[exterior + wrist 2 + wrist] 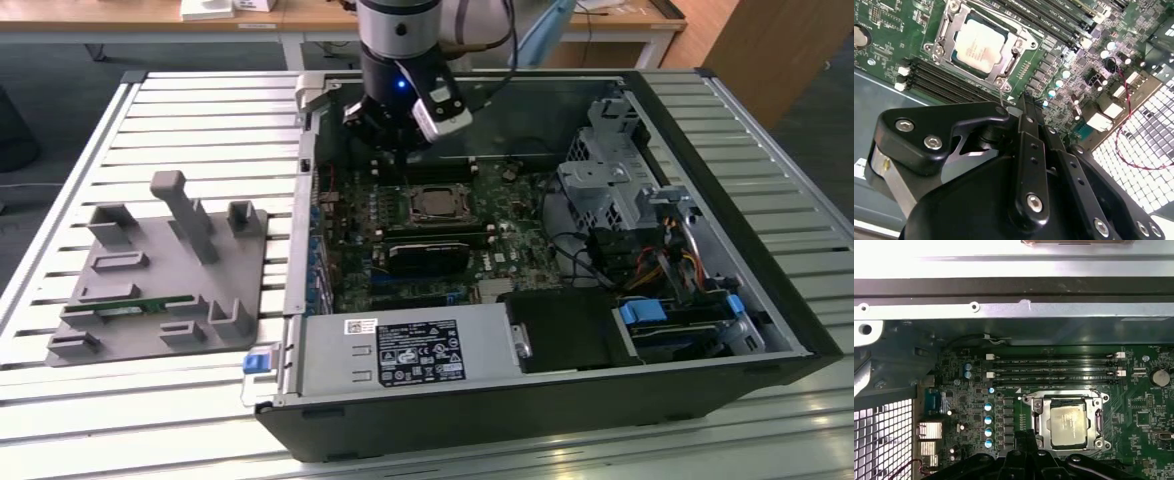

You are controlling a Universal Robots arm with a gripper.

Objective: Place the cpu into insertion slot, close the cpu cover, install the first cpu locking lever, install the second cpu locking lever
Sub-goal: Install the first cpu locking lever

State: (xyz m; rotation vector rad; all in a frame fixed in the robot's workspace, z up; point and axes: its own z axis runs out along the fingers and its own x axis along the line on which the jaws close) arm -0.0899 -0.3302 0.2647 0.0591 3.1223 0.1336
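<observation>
The cpu [979,45] [1069,422] lies flat in its socket on the green motherboard, silvery top up, and in the exterior view it sits mid-board [434,203]. The cpu cover [943,30] [1038,420] rests down around it as a metal frame. A locking lever [1099,420] lies along one side of the socket. A thin metal rod [1000,97] rises from a socket corner close to my fingertips. My gripper [1026,102] [1026,437] [387,165] hangs just beside the socket, shut with nothing between the fingers.
Black memory slots [1054,372] run along the socket's far side, under the case wall [1014,310]. The drive cage [607,190] and power supply [400,350] crowd the case. A grey fixture [160,270] with a memory stick [134,308] stands on the exterior view's left.
</observation>
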